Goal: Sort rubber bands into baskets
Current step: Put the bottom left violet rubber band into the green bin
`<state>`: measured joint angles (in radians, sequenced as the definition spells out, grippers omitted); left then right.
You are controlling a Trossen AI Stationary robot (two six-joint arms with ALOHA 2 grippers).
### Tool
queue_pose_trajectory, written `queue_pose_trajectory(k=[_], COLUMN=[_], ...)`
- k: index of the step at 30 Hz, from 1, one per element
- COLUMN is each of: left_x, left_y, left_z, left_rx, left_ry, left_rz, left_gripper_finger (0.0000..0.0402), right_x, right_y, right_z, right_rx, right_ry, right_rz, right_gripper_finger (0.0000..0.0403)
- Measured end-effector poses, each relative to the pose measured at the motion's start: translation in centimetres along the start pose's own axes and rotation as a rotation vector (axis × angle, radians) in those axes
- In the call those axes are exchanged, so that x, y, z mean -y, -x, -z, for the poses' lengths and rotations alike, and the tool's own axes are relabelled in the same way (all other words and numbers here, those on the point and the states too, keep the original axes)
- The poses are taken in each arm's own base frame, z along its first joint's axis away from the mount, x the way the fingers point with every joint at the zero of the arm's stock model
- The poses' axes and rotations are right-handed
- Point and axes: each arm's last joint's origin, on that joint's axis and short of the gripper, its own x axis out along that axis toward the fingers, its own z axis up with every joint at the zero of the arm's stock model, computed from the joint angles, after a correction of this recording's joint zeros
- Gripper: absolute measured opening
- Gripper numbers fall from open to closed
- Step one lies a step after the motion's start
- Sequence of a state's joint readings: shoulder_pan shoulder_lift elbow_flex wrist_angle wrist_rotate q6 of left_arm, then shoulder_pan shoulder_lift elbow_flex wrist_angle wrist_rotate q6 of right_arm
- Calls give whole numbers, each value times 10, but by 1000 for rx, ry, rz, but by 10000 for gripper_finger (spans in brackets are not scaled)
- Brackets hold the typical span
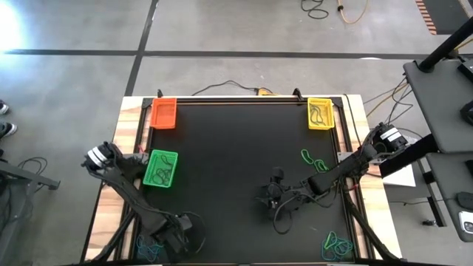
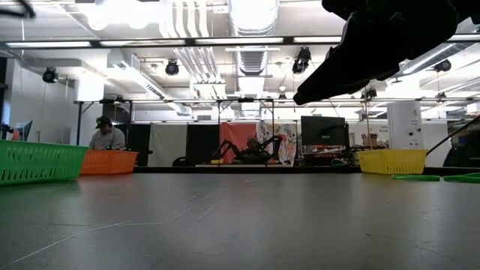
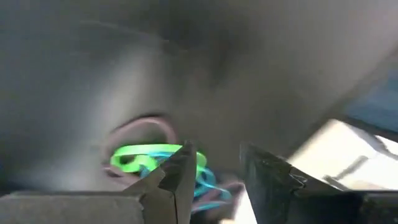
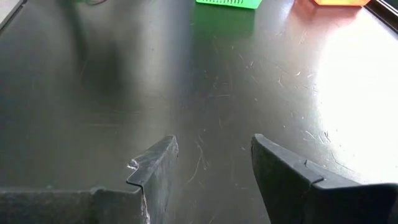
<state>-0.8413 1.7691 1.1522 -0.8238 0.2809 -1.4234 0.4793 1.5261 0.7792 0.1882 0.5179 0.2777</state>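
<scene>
Hovering low at the table's (image 1: 222, 148) near-left corner, the left tool (image 3: 214, 177) has its fingers narrowly parted, gripping nothing, the green and blue rubber bands (image 3: 155, 160) just beside one finger; the right tool (image 4: 214, 168) waits wide mid-table.

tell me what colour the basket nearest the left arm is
Bright green basket, clearest in the high view.
</scene>
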Motion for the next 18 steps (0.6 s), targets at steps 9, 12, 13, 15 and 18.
queue_pose_trajectory(k=[9, 12, 13, 15, 18], left_x=[-5, -4, -4, -4, -5], left_y=[-14, -19, -21, -26, -32], left_z=[-3, -4, -4, -6, -7], left_rx=[-34, -53, -55, -59, -86], left_ry=[25, 16, 12, 6, -1], left_rz=[-101, -106, -113, -127, -144], left_gripper_finger=[110, 110, 110, 108, 99], right_x=[0, 0, 0, 0, 0], right_y=[0, 0, 0, 0, 0], right_z=[0, 0, 0, 0, 0], right_rx=[3, 4, 4, 3, 3], right_ry=[-13, -13, -13, -13, -13], right_rz=[0, 0, 0, 0, 0], right_gripper_finger=[199, 199, 199, 199, 199])
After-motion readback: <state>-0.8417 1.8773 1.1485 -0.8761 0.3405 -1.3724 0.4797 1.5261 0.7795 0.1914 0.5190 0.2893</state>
